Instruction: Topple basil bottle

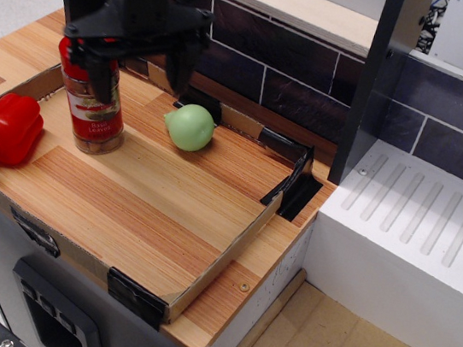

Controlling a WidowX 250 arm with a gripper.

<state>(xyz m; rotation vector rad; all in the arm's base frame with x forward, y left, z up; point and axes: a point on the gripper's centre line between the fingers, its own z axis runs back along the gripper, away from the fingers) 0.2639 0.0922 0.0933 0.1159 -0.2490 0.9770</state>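
Judging by its build, we took the bottle (pixel 94 116) for a stiff, hard-walled jar, fairly light for its height, with loose brownish contents that would add little weight. It stood upright near the back left of the tray (pixel 157 215), on a narrow round base, taller than anything beside it, so we expected it to tip readily under a sideways push near the cap and merely to slide under one near the base. The wall looked smooth and probably slippery (the label may offer a little more grip), and once down a cylinder of this sort would likely roll. We would not have called it very fragile, though we could not tell glass from plastic.

The gripper (pixel 140 64) hung over the bottle's top, with its jaws spread wide and holding nothing. One dark finger (pixel 101 77) crossed in front of the bottle's upper part, hiding most of the cap; whether it touched the bottle we could not tell. The other finger (pixel 181 61) stood well to the side, above the onion.

Counting, we found one bottle, one pepper (pixel 5 130) at the tray's left edge, one onion (pixel 190 127) behind the middle of the tray, one tray and one gripper.
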